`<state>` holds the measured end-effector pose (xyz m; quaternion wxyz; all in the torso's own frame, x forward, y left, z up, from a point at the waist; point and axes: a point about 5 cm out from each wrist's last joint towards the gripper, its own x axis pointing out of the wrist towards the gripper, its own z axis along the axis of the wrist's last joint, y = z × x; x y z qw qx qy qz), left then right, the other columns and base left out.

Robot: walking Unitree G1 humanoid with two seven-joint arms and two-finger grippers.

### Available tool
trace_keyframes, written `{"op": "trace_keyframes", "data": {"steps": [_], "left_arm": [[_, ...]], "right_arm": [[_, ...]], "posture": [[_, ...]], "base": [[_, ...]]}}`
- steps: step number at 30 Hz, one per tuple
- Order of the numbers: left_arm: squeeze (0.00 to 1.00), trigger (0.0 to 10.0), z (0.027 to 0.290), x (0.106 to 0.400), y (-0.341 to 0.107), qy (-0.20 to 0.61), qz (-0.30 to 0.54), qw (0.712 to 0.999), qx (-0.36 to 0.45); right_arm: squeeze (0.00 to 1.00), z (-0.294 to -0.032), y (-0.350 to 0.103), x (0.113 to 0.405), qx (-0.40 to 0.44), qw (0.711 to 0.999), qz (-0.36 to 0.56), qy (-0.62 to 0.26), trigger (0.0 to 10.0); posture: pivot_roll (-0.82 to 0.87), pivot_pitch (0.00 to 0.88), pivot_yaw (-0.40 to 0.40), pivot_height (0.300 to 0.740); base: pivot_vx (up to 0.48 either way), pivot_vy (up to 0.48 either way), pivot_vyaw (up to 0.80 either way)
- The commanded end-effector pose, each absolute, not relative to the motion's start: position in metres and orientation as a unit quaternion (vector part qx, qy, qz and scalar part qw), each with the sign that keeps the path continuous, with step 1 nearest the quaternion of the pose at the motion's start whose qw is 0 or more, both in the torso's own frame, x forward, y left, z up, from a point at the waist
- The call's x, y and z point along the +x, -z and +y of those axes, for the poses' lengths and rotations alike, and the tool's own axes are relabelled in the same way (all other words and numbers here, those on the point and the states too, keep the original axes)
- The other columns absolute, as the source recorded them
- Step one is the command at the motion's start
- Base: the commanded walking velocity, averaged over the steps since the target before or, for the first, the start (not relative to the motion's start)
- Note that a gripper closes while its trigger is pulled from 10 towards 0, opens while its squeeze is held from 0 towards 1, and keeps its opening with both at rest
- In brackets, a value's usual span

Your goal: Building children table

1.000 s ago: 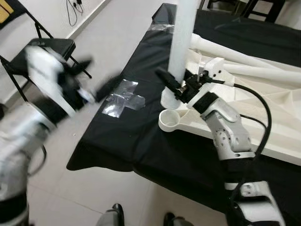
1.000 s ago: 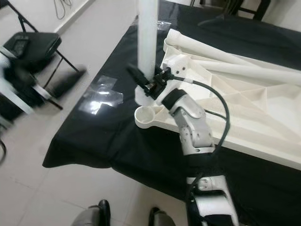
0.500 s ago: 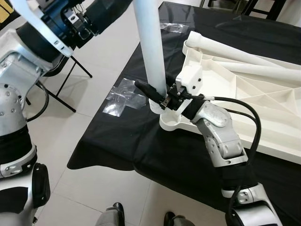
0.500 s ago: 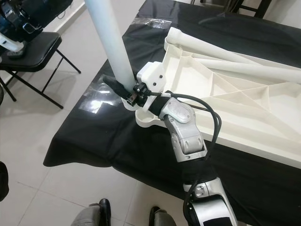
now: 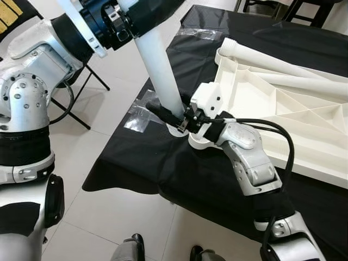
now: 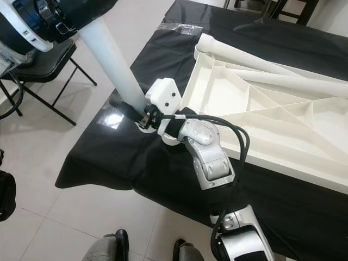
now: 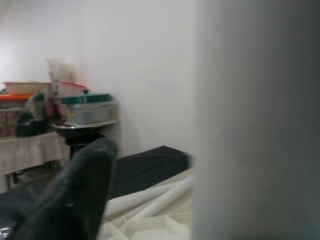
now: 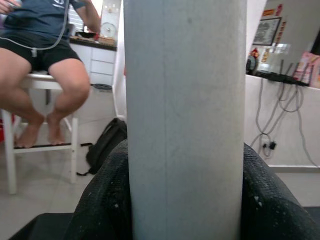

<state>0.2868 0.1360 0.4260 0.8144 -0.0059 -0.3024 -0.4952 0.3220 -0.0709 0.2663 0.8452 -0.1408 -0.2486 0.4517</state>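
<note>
- Left eye view: the right gripper (image 5: 169,117) pinches the foot of a long white plastic table leg (image 5: 157,70), which leans beside the corner of the upturned white plastic tabletop (image 5: 283,117) on a black tablecloth (image 5: 147,157); the left gripper (image 5: 128,16) is open at the leg higher up
- Right eye view: two more white legs (image 6: 255,62) lie across the tabletop; a black folding chair (image 6: 46,68) stands beside the table
- Left wrist view: one black finger (image 7: 75,195) shows beside the blurred leg, clear of it
- Right wrist view: black fingers (image 8: 107,200) press both sides of the leg; a seated person (image 8: 42,45) is behind
</note>
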Motion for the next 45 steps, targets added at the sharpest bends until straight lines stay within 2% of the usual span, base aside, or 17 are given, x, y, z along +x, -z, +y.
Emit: {"op": "trace_keyframes", "data": {"steps": [1,9,15,16,18,21,22,23,25,29,33,34,35,45], "left_arm": [[0.0,0.0,0.132,0.287,-0.427,0.502,-0.3,0.811,0.008],[0.0,0.0,0.131,0.287,-0.43,0.511,-0.305,0.803,0.016],[0.0,0.0,0.126,0.284,-0.431,0.55,-0.302,0.779,0.019],[0.0,0.0,0.125,0.282,-0.431,0.562,-0.3,0.77,0.02],[0.0,0.0,0.123,0.281,-0.431,0.573,-0.299,0.763,0.023],[0.0,0.0,0.115,0.273,-0.432,0.643,-0.276,0.714,0.023],[0.0,0.0,0.115,0.273,-0.432,0.643,-0.276,0.714,0.023],[0.0,0.0,0.113,0.271,-0.432,0.661,-0.269,0.7,0.022],[0.0,0.0,0.109,0.268,-0.431,0.687,-0.261,0.677,0.034],[0.0,0.0,0.106,0.266,-0.432,0.7,-0.26,0.663,0.046],[0.0,0.0,0.1,0.261,-0.436,0.713,-0.269,0.646,0.049],[0.0,0.0,0.098,0.258,-0.436,0.717,-0.269,0.641,0.05],[0.0,0.0,0.096,0.256,-0.436,0.72,-0.268,0.638,0.053],[0.0,0.0,0.099,0.255,-0.435,0.72,-0.269,0.638,0.055]], "right_arm": [[0.0,-0.059,-0.273,0.315,-0.167,0.821,-0.279,-0.47,10.0],[0.0,-0.059,-0.274,0.319,-0.174,0.825,-0.277,-0.461,10.0],[0.0,-0.059,-0.271,0.325,-0.186,0.831,-0.249,-0.461,10.0],[1.0,-0.058,-0.27,0.326,-0.189,0.828,-0.241,-0.47,10.0],[1.0,-0.057,-0.269,0.325,-0.192,0.823,-0.238,-0.479,10.0],[1.0,-0.051,-0.271,0.324,-0.204,0.806,-0.236,-0.503,10.0],[1.0,-0.051,-0.271,0.324,-0.204,0.806,-0.236,-0.503,10.0],[0.0,-0.05,-0.272,0.324,-0.205,0.802,-0.234,-0.509,10.0],[0.0,-0.043,-0.274,0.325,-0.189,0.797,-0.226,-0.527,10.0],[0.0,-0.036,-0.276,0.327,-0.167,0.801,-0.217,-0.533,10.0],[0.0,-0.024,-0.283,0.332,-0.129,0.819,-0.211,-0.518,10.0],[0.0,-0.022,-0.282,0.332,-0.123,0.821,-0.21,-0.517,0.5],[0.0,-0.02,-0.281,0.331,-0.121,0.819,-0.208,-0.521,0.0],[0.0,-0.021,-0.275,0.33,-0.133,0.818,-0.198,-0.524,0.0]], "posture": [[0.11,0.188,-0.023,0.74],[0.12,0.185,-0.026,0.74],[0.11,0.18,-0.028,0.74],[0.11,0.177,-0.029,0.74],[0.11,0.177,-0.029,0.74],[0.1,0.164,-0.033,0.74],[0.1,0.164,-0.033,0.74],[0.1,0.164,-0.033,0.74],[0.1,0.16,-0.037,0.74],[0.1,0.157,-0.039,0.74],[0.1,0.155,-0.04,0.74],[0.1,0.155,-0.04,0.74],[0.1,0.159,-0.04,0.74],[0.1,0.162,-0.041,0.74]], "base": [[0.0,0.0,0.0],[0.0,0.0,0.0],[0.0,0.0,0.0],[0.0,0.0,0.0],[0.0,0.0,0.0],[0.0,0.0,0.0],[0.0,0.0,0.0],[0.0,0.0,0.0],[0.0,0.0,0.0],[0.0,0.0,0.0],[0.0,0.0,0.0],[0.0,0.0,0.0],[0.0,0.0,0.0],[0.0,0.0,0.0]]}}
